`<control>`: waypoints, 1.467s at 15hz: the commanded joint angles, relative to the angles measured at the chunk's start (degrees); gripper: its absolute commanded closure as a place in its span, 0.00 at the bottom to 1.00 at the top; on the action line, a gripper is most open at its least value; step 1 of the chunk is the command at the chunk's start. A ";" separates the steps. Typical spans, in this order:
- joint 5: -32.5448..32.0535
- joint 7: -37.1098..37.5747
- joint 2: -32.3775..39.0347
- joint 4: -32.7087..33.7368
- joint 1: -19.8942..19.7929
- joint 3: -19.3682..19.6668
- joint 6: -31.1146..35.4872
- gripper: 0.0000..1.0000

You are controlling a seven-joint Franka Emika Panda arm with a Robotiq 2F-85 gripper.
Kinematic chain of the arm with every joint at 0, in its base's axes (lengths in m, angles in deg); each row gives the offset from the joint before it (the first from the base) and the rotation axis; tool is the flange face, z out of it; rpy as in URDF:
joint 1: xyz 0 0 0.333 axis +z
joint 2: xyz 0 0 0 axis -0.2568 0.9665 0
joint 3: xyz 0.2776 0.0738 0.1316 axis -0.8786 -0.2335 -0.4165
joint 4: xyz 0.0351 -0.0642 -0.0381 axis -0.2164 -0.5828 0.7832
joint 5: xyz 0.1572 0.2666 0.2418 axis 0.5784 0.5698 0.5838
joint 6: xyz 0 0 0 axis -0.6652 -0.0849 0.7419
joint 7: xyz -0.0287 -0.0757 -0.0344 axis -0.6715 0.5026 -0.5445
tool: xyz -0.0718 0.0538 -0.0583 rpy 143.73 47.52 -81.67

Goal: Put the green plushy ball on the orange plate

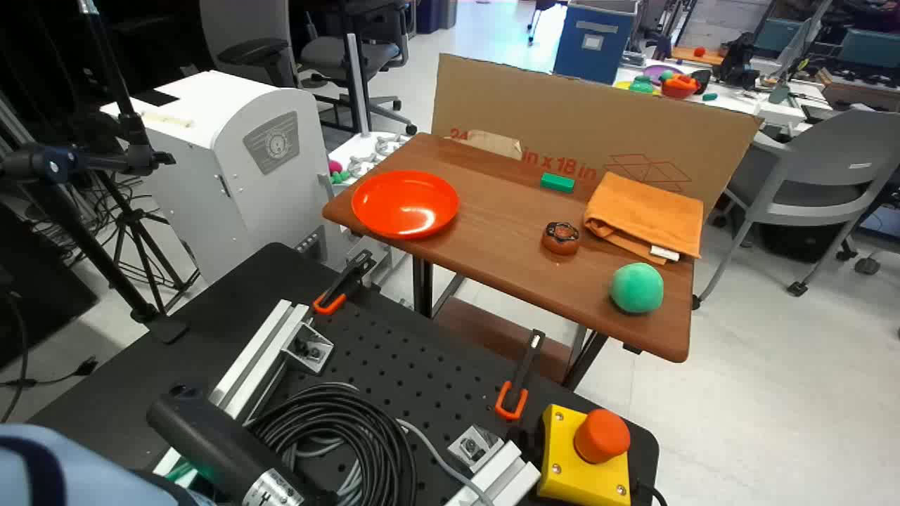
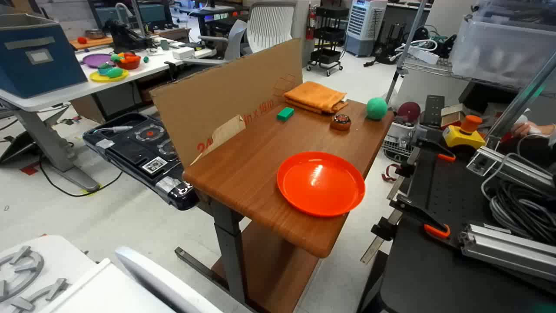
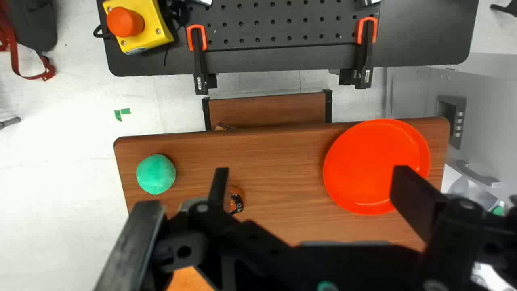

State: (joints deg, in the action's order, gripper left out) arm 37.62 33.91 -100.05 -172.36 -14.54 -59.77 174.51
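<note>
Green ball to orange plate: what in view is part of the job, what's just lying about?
Job:
ball, not yet on the plate
hand, open

Lying about:
green block
brown round thing
folded orange cloth
cable coil

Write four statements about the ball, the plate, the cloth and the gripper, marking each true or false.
1. The green plushy ball rests on the table. True.
2. The orange plate holds the folded cloth. False: the folded cloth lies on the table, apart from the orange plate.
3. In the wrist view, the orange plate is right of the green plushy ball. True.
4. The gripper holds the ball. False: the gripper is open and holds nothing.
</note>
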 commanded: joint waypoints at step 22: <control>-6.92 1.37 7.18 0.72 -3.05 0.13 13.08 0.00</control>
State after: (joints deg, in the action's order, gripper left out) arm 34.09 35.74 -97.77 -173.56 -15.63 -59.88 182.03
